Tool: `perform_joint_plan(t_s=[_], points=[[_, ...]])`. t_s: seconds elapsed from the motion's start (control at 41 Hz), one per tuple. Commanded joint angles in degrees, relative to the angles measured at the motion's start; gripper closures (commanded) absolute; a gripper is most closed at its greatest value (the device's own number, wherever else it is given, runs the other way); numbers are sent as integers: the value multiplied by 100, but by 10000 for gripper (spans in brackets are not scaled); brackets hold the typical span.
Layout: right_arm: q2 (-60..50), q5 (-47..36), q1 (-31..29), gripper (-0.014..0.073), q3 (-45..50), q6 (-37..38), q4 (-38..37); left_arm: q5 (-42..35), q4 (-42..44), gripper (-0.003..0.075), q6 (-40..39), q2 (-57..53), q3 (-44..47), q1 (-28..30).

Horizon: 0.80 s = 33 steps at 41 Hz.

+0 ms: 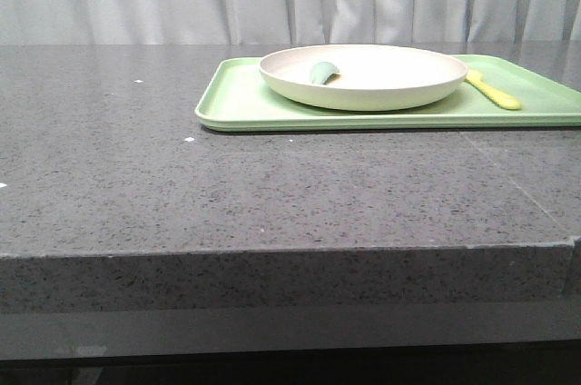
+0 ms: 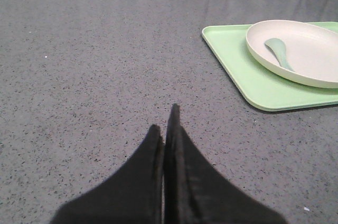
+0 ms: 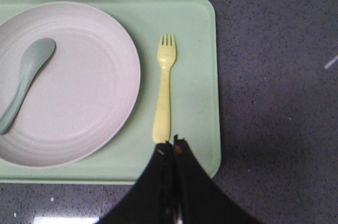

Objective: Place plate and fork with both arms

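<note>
The cream-white plate (image 1: 399, 72) sits on a light green tray (image 1: 245, 105) at the back right of the table. The pale yellow fork (image 1: 495, 92) lies flat on the tray, just right of the plate. In the right wrist view the fork (image 3: 165, 92) lies beside the plate (image 3: 79, 92), and my right gripper (image 3: 171, 143) is shut and empty, its tips just past the fork's handle end. My left gripper (image 2: 165, 118) is shut and empty over bare table, well clear of the tray (image 2: 237, 65) and plate (image 2: 311, 57). Neither gripper shows in the front view.
A muted green spoon (image 1: 322, 72) lies inside the plate; it also shows in the left wrist view (image 2: 278, 52) and the right wrist view (image 3: 26, 81). The dark grey speckled table (image 1: 182, 185) ends in a front edge. White curtains hang behind.
</note>
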Motion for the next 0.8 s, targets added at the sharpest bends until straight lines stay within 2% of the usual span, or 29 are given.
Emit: perform_joint_plan(t_s=[0.0, 0.463, 0.634, 0.78], points=[[-893, -764, -17, 657, 699, -120, -38, -474, 36, 738, 26, 18, -159, 13], [-4455, -2837, -17, 657, 4977, -212, -45, -474, 36, 738, 26, 18, -159, 13], [-5859, -3324, -17, 659, 6128, -212, -51, -474, 36, 738, 26, 18, -159, 13], [-6937, -3596, -17, 661, 6710, -212, -51, -474, 36, 738, 26, 18, -159, 13]])
